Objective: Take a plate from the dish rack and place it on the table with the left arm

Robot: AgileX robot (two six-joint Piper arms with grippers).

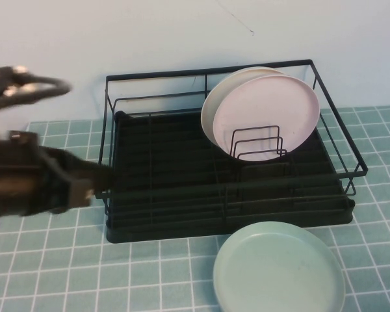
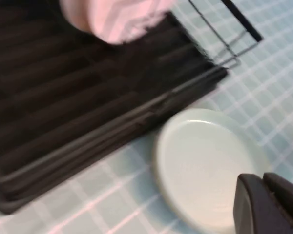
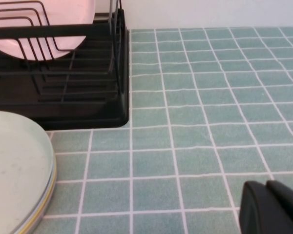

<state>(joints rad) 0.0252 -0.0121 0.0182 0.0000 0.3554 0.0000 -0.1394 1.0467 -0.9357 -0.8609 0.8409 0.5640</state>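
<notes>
The pale mint-green plate [image 1: 279, 270] lies on top of a stack of plates on the teal tiled table [image 1: 52, 260], just in front of the black dish rack's [image 1: 169, 169] right front corner. It also shows in the left wrist view [image 2: 200, 161] and the right wrist view [image 3: 14, 165]. My left gripper [image 1: 84, 188] is shut and empty, at the rack's left side, well left of the plate; its fingertips [image 2: 251, 183] show over the plate's edge. My right gripper [image 3: 266, 185] is shut and empty over bare tiles right of the plate; it is out of the high view.
A pink plate [image 1: 273, 110] and a cream plate [image 1: 214, 107] behind it stand upright in the wire dividers at the rack's back right. A white wall runs behind the rack. Bare tiles lie left of and in front of the rack.
</notes>
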